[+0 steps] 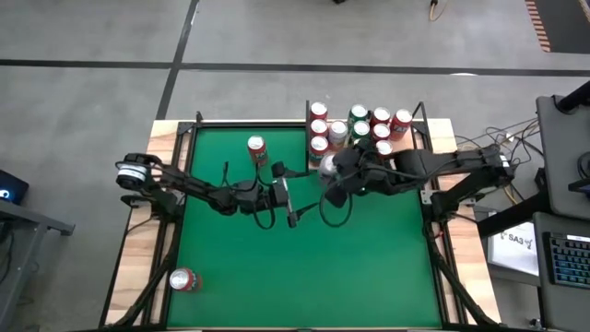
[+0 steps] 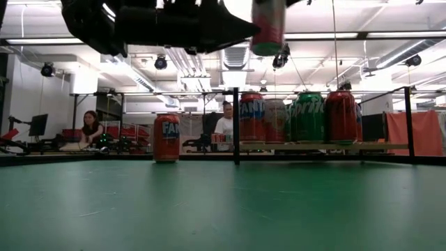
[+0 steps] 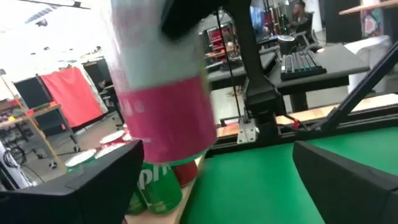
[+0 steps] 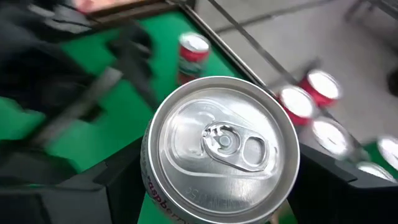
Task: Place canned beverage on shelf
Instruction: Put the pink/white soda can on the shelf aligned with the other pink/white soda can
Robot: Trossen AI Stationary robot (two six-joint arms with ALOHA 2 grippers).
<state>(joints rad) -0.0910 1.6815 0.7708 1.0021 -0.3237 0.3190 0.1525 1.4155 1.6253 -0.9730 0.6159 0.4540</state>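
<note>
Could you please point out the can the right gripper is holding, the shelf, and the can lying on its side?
Held can (image 4: 221, 143): right wrist view, on its silver lid.
Shelf (image 2: 390, 146): low view, on its wooden front edge.
Fallen can (image 1: 183, 280): high view, on its side wall.

A robotics lab or workshop: bare ceiling ducts and strip lights (image 2: 362, 35) hang overhead, two seated people (image 2: 91, 127) work at benches crowded with equipment, and a black computer keyboard (image 3: 303, 62) sits beside the green felt-topped test table (image 1: 304, 267).
</note>
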